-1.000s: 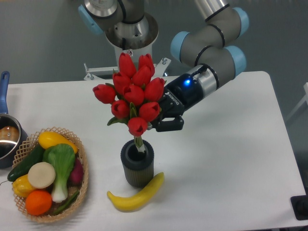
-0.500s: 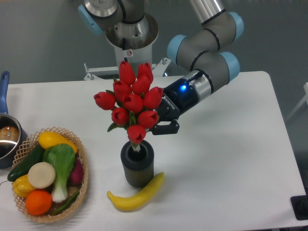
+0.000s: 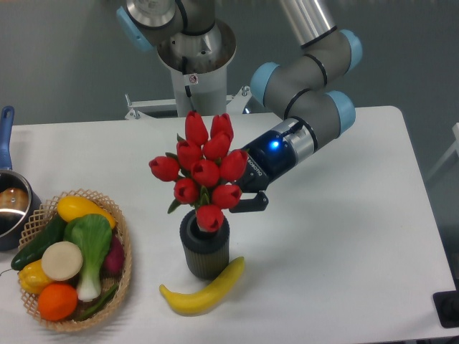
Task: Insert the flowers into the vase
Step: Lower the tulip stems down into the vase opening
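Observation:
The flowers [image 3: 204, 166], a bunch of red tulip buds with green leaves, stand upright over the vase [image 3: 205, 256]. The lowest bud sits right at the vase's round opening, and the stems are hidden inside it. The vase is a dark ribbed cylinder near the table's front centre. My gripper [image 3: 237, 196] comes in from the right, level with the lower buds, and is shut on the flowers. Its fingertips are mostly hidden behind the buds.
A yellow banana [image 3: 204, 290] lies against the vase's front right foot. A wicker basket [image 3: 123, 252] of vegetables and fruit sits at the front left. A steel pot [image 3: 8, 209] with a blue handle is at the left edge. The robot base [image 3: 193, 61] stands behind the flowers.
The gripper has moved down with the flowers. The stem that showed above the rim has sunk into the vase, and the lowest bud has reached the opening.

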Robot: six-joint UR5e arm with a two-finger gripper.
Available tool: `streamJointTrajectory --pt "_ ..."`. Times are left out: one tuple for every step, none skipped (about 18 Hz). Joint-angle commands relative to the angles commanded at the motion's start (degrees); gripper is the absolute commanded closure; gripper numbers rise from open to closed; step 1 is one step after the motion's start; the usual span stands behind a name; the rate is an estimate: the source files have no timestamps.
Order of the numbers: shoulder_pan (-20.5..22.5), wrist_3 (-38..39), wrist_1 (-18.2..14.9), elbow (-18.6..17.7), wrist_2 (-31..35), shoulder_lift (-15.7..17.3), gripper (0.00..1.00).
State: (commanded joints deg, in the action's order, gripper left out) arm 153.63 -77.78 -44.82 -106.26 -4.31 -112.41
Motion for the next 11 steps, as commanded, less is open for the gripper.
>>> streamJointTrajectory --pt "0.09 -0.88 0.00 -0.52 0.00 -0.35 0.75" --pt "0.26 -2.10 0.00 -1.31 0.00 -0.44 0.75" --pt "0.26 -3.42 0.00 -1.84 0.00 -0.53 0.75" --pt "0.26 -4.22 -0.09 -2.11 0.09 -0.70 0.75" --pt "0.26 -4.31 -0.09 -2.20 0.09 -1.23 0.75" --pt "0.35 -4.40 -0.09 -2.37 0.09 -1.32 0.75" --pt "0.35 -4.40 -0.09 -2.37 0.17 -1.41 0.75" --pt "0.35 -4.40 -0.09 -2.37 0.35 -1.41 0.75" --pt "0.35 -4.40 -0.09 -2.37 0.35 -1.67 0.75" --pt "0.35 -4.40 -0.09 -2.37 0.44 -1.85 0.75" --pt "0.35 -4.40 -0.09 -2.37 0.53 -1.93 0.75"
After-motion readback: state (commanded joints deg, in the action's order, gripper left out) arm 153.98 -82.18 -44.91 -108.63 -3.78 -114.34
